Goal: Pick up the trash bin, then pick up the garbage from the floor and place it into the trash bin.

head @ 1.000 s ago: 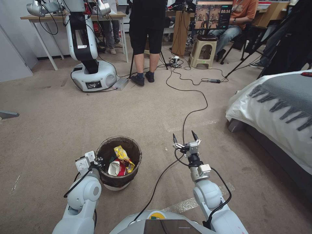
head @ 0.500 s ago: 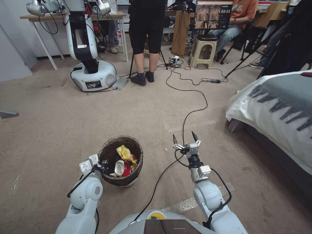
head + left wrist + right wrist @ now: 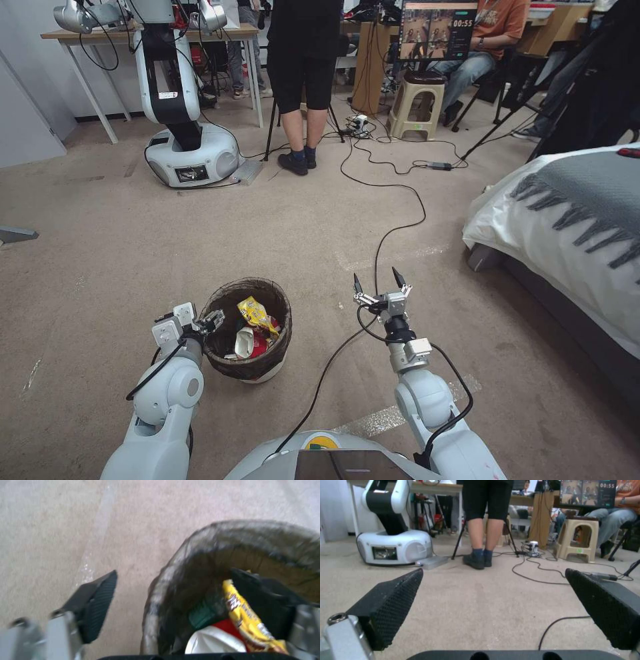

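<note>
the trash bin (image 3: 248, 331) stood on the floor (image 3: 120, 247) just ahead of the robot, toward its left side, its dark brown liner folded over the rim and white plastic showing at the base. inside it lay a yellow snack wrapper (image 3: 257, 315) and a crushed red-and-white paper cup (image 3: 245, 343). the left gripper (image 3: 211, 322) sat at the bin's near-left rim; in the left wrist view its fingers (image 3: 96, 605) were parted, one black ribbed pad outside the liner over bare carpet and the other down inside the bin beside the wrapper, so the rim lay between them without being clamped. the bin looked tilted a little, though whether its base had left the carpet could not be told. the right gripper (image 3: 380, 285) hovered above the floor to the right of the bin, well apart from it, its two black fingertips spread wide and holding nothing. a black cable (image 3: 393, 220) snaked across the carpet ahead of it. a bed (image 3: 567, 220) with a grey fringed blanket stood on the robot's right.
</note>
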Robot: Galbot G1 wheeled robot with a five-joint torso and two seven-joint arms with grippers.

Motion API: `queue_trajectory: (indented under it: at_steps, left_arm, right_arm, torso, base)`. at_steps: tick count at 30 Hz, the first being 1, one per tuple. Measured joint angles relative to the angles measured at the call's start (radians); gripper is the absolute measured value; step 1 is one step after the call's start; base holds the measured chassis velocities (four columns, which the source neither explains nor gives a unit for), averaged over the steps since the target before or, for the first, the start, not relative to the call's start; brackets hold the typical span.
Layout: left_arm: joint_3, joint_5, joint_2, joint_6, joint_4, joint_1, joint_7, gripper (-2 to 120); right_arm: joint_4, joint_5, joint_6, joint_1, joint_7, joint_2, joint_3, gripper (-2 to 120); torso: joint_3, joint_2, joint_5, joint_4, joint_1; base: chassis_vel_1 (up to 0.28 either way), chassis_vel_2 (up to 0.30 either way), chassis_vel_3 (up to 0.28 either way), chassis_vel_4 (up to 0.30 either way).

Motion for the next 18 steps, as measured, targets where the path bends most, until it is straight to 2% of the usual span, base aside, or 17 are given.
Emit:
queue_trajectory:
  at_steps: [1, 2, 4, 5, 6, 9, 10, 14, 18]
  left_arm:
    - [0.000, 0.006, 0.001, -0.009, -0.008, -0.001, 0.006, 92]
    - [0.000, 0.006, 0.001, -0.009, -0.008, -0.001, 0.006, 92]
    - [0.002, 0.040, 0.002, -0.054, -0.032, 0.001, 0.047, 99]
    - [0.002, 0.067, 0.001, -0.084, -0.039, 0.005, 0.071, 99]
    - [0.002, 0.067, 0.001, -0.084, -0.039, 0.005, 0.071, 99]
    - [0.008, 0.183, -0.003, -0.202, -0.055, 0.024, 0.140, 100]
    - [0.008, 0.183, -0.003, -0.202, -0.055, 0.024, 0.140, 100]
    - [0.030, 0.346, -0.016, -0.370, -0.063, 0.069, 0.220, 100]
    - [0.041, 0.391, -0.023, -0.417, -0.063, 0.088, 0.237, 100]
  right_arm:
    - [-0.002, 0.000, 0.007, 0.000, -0.003, 0.000, 0.000, 100]
    - [-0.002, 0.000, 0.007, 0.000, -0.003, 0.000, 0.000, 100]
    - [-0.005, -0.001, 0.026, 0.000, -0.012, 0.004, 0.001, 100]
    - [-0.005, -0.004, 0.031, -0.001, -0.015, 0.006, 0.002, 100]
    - [-0.005, -0.004, 0.031, -0.001, -0.015, 0.006, 0.002, 100]
    - [-0.005, -0.010, 0.038, -0.002, -0.015, 0.009, 0.003, 100]
    - [-0.005, -0.010, 0.038, -0.002, -0.015, 0.009, 0.003, 100]
    - [-0.003, -0.025, 0.028, -0.004, 0.001, 0.019, 0.009, 100]
    - [-0.004, -0.029, 0.026, -0.004, 0.005, 0.024, 0.011, 100]
  torso:
    - [0.000, 0.000, 0.0000, 0.0000, 0.000]
    - [0.000, 0.000, 0.0000, 0.0000, 0.000]
    - [0.000, 0.000, 0.0001, -0.0001, 0.000]
    - [0.000, 0.000, 0.0001, -0.0001, 0.000]
    - [0.000, 0.000, 0.0001, -0.0001, 0.000]
    - [0.000, 0.000, 0.0001, 0.0000, 0.000]
    - [0.000, 0.000, 0.0001, 0.0000, 0.000]
    - [0.000, 0.000, 0.0003, 0.0000, 0.000]
    - [0.000, 0.000, 0.0002, 0.0000, 0.000]
  base:
    - [0.000, 0.000, 0.000, 0.000]
    - [0.000, 0.000, 0.000, 0.000]
    - [0.000, 0.000, 0.000, 0.000]
    - [0.000, 0.000, 0.000, 0.000]
    - [0.000, 0.000, 0.000, 0.000]
    - [0.000, 0.000, 0.000, 0.000]
    - [0.000, 0.000, 0.000, 0.000]
    - [0.000, 0.000, 0.000, 0.000]
    - [0.000, 0.000, 0.000, 0.000]
